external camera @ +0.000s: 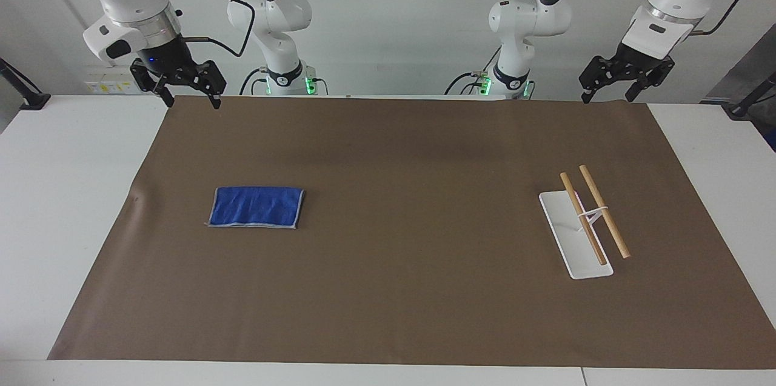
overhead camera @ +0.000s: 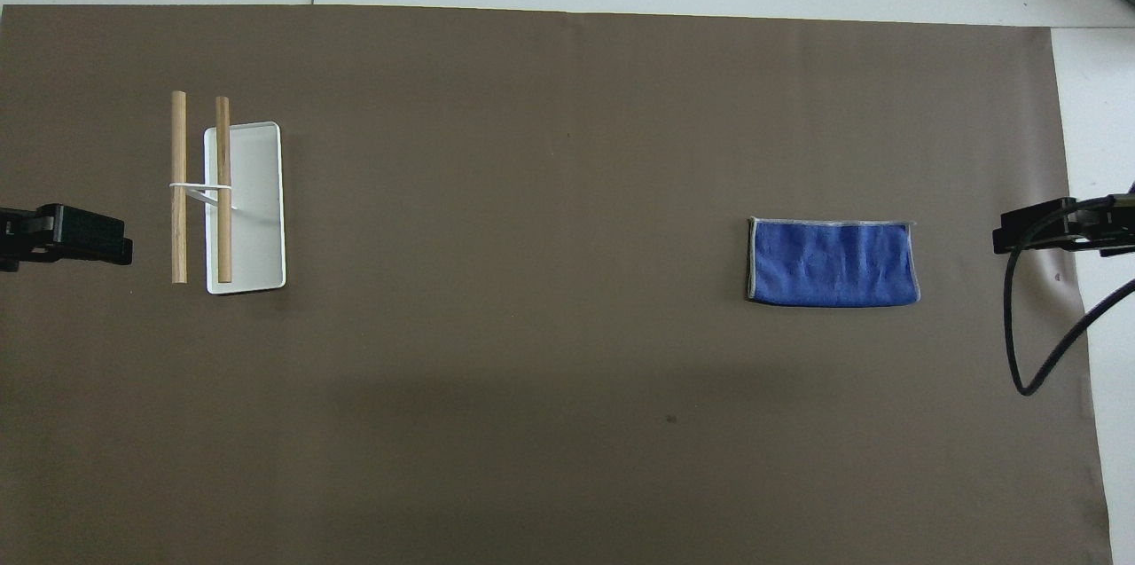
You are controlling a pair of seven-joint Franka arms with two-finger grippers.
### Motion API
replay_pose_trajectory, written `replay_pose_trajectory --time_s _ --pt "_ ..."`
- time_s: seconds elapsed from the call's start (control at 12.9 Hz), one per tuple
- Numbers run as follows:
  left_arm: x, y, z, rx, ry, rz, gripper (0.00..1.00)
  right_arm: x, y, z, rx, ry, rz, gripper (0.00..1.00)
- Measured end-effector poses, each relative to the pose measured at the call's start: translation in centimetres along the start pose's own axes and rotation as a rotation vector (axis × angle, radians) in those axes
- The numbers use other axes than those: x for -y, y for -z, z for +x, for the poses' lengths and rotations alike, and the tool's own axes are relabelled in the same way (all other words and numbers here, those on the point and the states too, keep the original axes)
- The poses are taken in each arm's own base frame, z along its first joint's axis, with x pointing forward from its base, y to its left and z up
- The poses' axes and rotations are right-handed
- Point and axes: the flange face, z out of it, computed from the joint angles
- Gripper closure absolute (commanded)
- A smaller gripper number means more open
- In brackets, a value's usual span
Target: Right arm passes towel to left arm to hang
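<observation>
The blue towel lies flat and folded on the brown mat toward the right arm's end of the table. My right gripper hangs open and empty above the mat's edge at the right arm's end, well apart from the towel. My left gripper hangs open and empty above the opposite edge at the left arm's end. A rack with two wooden bars on a white base stands on the mat toward the left arm's end.
The brown mat covers most of the white table. The bases of my two white arms, with green lights, stand at the robots' end. A black cable loops down beside the right gripper.
</observation>
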Motion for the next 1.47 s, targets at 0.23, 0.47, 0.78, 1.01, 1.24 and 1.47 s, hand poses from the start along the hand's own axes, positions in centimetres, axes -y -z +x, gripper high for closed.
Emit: replay_pose_trajectory --time_s 0.23,0.47,0.78,1.01,1.24,1.47 --pt "0.4 0.1 0.2 -0.014 0.007 -0.001 0.00 0.0 0.0 0.0 0.000 -0.001 0.000 0.00" --pt "0.5 0.2 0.2 -0.018 0.010 -0.002 0.00 -0.2 0.0 0.0 0.001 -0.005 0.000 0.00" --pt "0.5 0.2 0.2 -0.019 0.011 -0.002 0.00 -0.7 0.0 0.0 0.001 -0.013 0.000 0.00" --pt "1.1 0.2 0.4 -0.027 0.021 -0.003 0.00 -0.7 -0.1 0.0 0.002 -0.013 0.000 0.00" --pt "1.3 0.3 0.5 -0.034 0.025 -0.003 0.00 -0.5 -0.1 0.0 0.001 -0.010 0.000 0.00" --pt "1.2 0.4 0.6 -0.048 0.024 -0.004 0.00 -0.6 -0.2 0.0 0.003 -0.012 0.000 0.00"
